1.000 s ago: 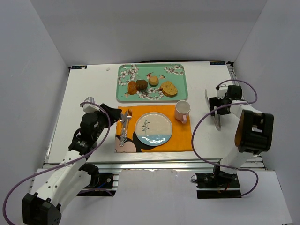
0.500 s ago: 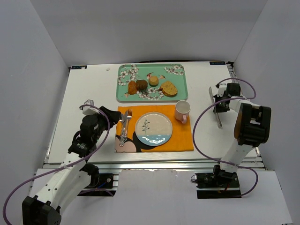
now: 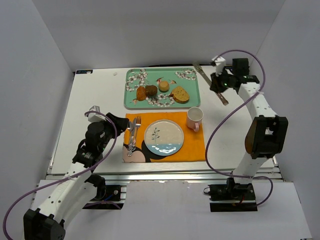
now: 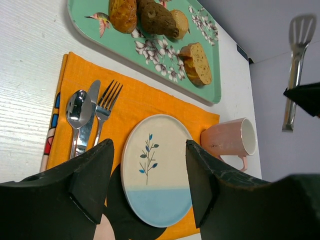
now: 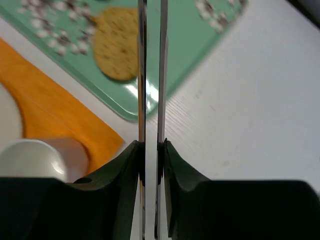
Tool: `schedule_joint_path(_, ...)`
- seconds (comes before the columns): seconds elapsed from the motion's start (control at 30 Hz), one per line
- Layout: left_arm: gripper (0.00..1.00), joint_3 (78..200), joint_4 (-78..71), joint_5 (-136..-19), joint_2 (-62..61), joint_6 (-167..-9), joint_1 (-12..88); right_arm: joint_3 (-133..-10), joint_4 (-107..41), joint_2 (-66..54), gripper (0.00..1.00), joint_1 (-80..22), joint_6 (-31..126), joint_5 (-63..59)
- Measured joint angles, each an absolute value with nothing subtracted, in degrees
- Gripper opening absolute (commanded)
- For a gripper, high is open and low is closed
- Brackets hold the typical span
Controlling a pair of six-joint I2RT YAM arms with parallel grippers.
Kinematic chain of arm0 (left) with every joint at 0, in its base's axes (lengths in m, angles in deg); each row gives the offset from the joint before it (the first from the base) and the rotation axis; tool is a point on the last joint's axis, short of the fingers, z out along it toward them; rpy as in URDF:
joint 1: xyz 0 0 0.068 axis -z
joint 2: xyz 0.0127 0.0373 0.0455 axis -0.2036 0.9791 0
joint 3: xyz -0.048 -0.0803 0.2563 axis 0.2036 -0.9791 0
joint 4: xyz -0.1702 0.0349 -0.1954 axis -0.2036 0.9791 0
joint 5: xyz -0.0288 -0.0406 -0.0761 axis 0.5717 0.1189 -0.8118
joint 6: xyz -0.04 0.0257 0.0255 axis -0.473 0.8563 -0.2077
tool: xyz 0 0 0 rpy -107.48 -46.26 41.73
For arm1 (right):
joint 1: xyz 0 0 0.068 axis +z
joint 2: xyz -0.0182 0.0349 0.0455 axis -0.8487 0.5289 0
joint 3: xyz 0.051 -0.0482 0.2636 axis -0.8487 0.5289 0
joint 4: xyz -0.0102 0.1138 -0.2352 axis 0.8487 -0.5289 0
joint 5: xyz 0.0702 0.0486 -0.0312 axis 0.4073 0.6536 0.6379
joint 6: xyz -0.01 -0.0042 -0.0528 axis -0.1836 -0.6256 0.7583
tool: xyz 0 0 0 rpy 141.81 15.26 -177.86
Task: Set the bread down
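Bread (image 3: 164,86): our small bun sits on the green tray (image 3: 196,97), well left of the right gripper (image 3: 218,82).
Right gripper: clamped on metal tongs (image 3: 202,74), likely for lifting it.
Left gripper (image 4: 148,170): wide, empty, well left of the plate (image 4: 160,205), the probable destination.

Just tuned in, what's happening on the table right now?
The right pincer grips metal tongs, raised near the green tray's far right corner. The small round bun sits on that tray among other bread pieces, untouched. The plate on the orange placemat has no food on it. The left pincer hangs open near the placemat's left edge.
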State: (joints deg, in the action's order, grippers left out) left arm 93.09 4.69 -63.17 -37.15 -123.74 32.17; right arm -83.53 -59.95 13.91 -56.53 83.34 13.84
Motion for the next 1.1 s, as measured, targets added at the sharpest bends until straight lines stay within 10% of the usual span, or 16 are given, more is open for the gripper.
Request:
schedule_joint_path(0.3, 0.69, 93.2, 5.5, -62.9, -37.9, -123.9, 32.2, -98.6, -65.6, 19.8, 0.33, -40.5, 84.8, 15.8)
schedule_joint_path(1.1, 0.69, 93.2, 6.0, -62.1, -38.7, -125.1, 32.2, -104.1, -68.7, 28.2, 0.41, -36.5, 89.3, 9.1)
